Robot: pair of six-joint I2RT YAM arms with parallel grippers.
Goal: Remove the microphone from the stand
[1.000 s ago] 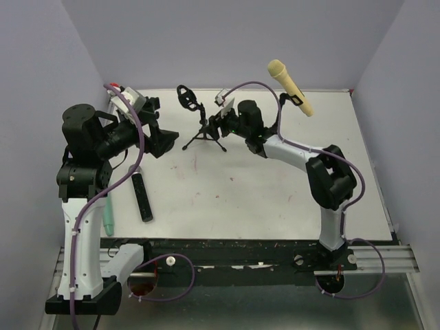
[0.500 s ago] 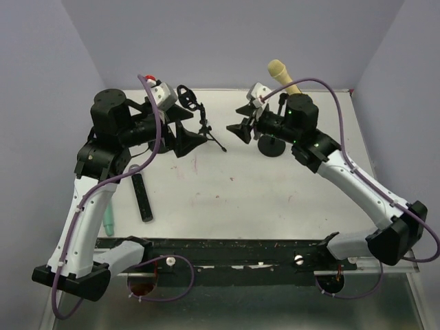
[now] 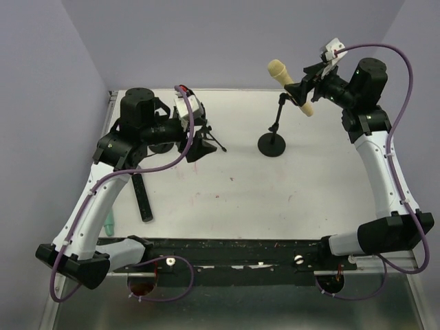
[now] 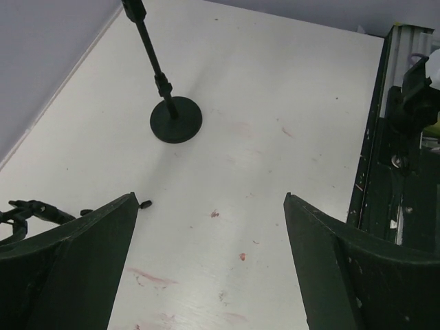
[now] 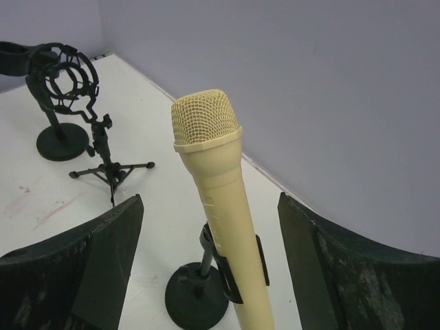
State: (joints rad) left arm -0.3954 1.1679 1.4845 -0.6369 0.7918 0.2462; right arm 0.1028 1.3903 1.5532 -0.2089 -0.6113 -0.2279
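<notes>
The pale yellow microphone (image 3: 289, 85) sits tilted in the black clip (image 3: 300, 101) of a round-based stand (image 3: 272, 144) at the back right. My right gripper (image 3: 305, 80) is raised at the microphone's lower end, open. In the right wrist view, my right gripper (image 5: 210, 201) is open around the microphone (image 5: 221, 206), with a gap on each side, and the clip (image 5: 232, 273) and base (image 5: 195, 303) show below. My left gripper (image 3: 199, 146) is open and empty near mid-table. In the left wrist view, it (image 4: 210, 206) looks toward the stand's base (image 4: 176, 122).
A small black tripod with a shock mount (image 3: 203, 124) stands beside my left gripper and shows in the right wrist view (image 5: 69, 75). A second round base (image 5: 62, 142) stands beyond it. A black bar (image 3: 142, 196) and a green pen (image 3: 108, 220) lie at the left.
My right arm has swung from mid-table up to the back right, so its open jaws now flank the microphone. My left arm has moved right, toward the tripod.
</notes>
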